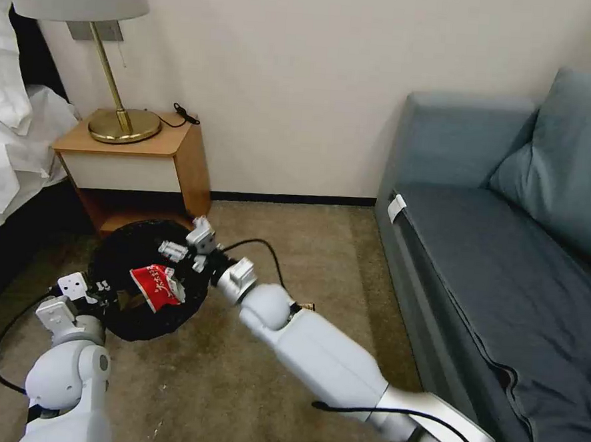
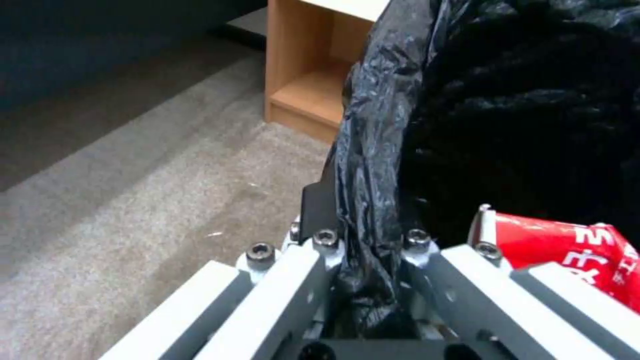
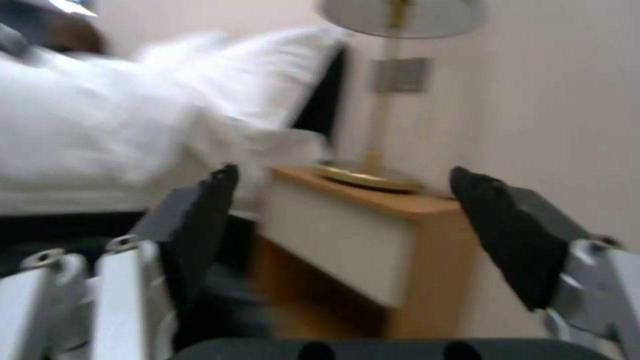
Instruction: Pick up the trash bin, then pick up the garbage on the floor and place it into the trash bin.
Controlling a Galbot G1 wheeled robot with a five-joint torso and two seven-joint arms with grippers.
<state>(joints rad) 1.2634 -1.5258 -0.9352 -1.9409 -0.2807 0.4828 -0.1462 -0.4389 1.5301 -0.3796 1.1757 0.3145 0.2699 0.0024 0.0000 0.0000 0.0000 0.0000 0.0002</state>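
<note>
Wooden nightstand (image 1: 135, 164) just behind trash bin (image 1: 146, 278)

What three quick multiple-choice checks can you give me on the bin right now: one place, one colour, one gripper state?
1. Where is the snack packet?
A. on the sofa
B. inside the trash bin
C. on the nightstand

2. What colour is the bin's bag?
A. black
B. blue
C. white

3. How is the right gripper?
A. shut on the packet
B. shut on the lamp
C. open

Answers: B, the packet lies within the bag-lined rim; A, crinkled black plastic shows at the left gripper, which pinches it; C, the right wrist view shows its fingers spread apart with nothing between.
</note>
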